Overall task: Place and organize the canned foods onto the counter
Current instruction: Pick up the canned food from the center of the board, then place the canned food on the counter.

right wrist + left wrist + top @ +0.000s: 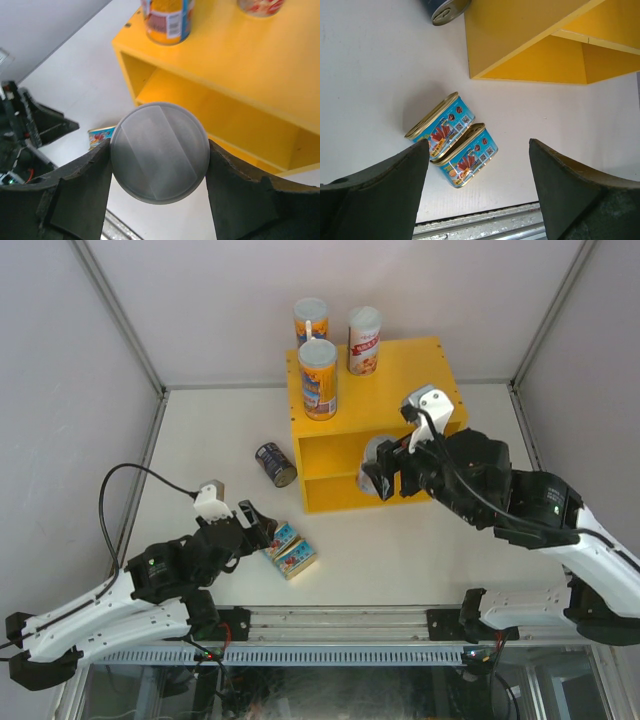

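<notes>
The yellow counter (pixel 400 390) stands at the back middle of the table. On its top stand a tall orange-blue tube (pixel 318 380), a second one (pixel 311 320) just behind it, and a white-pink tube (pixel 364 340). My right gripper (pixel 380 470) is shut on a white-lidded tube (pixel 159 152), held tilted in front of the counter's open front (pixel 210 115); its label is hidden. The dark steel can (pixel 276 464) lies left of the counter. Two blue tins (pixel 437 122) (pixel 467 155) lie side by side. My left gripper (pixel 479 185) is open, just left of them.
The metal rail (pixel 330 625) runs along the table's near edge. Grey walls close in the back and both sides. The left arm's cable (pixel 130 480) loops over the table's left part. The left arm (pixel 25 130) shows in the right wrist view.
</notes>
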Controlling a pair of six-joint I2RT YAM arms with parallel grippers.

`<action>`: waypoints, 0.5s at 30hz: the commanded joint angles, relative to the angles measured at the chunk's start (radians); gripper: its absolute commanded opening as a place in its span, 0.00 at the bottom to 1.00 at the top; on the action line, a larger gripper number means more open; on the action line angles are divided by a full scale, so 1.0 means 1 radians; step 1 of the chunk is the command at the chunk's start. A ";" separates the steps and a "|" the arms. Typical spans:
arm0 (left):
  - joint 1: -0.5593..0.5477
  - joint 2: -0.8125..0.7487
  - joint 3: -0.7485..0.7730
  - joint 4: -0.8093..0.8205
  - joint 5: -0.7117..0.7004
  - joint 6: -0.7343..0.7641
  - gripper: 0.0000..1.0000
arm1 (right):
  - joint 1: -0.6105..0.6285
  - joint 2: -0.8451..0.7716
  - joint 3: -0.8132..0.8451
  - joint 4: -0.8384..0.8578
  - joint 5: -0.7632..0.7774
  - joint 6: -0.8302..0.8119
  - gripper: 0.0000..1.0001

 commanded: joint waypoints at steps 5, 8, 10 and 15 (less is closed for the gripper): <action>0.005 0.006 -0.008 0.055 0.014 0.020 0.84 | -0.161 0.099 0.254 0.051 -0.060 -0.119 0.00; 0.005 0.002 -0.015 0.059 0.014 0.019 0.84 | -0.212 0.142 0.317 0.062 -0.098 -0.136 0.00; 0.005 0.001 -0.015 0.059 0.014 0.020 0.84 | -0.242 0.169 0.356 0.064 -0.119 -0.147 0.00; 0.005 -0.006 -0.020 0.051 0.014 0.018 0.84 | -0.318 0.228 0.430 0.072 -0.173 -0.160 0.00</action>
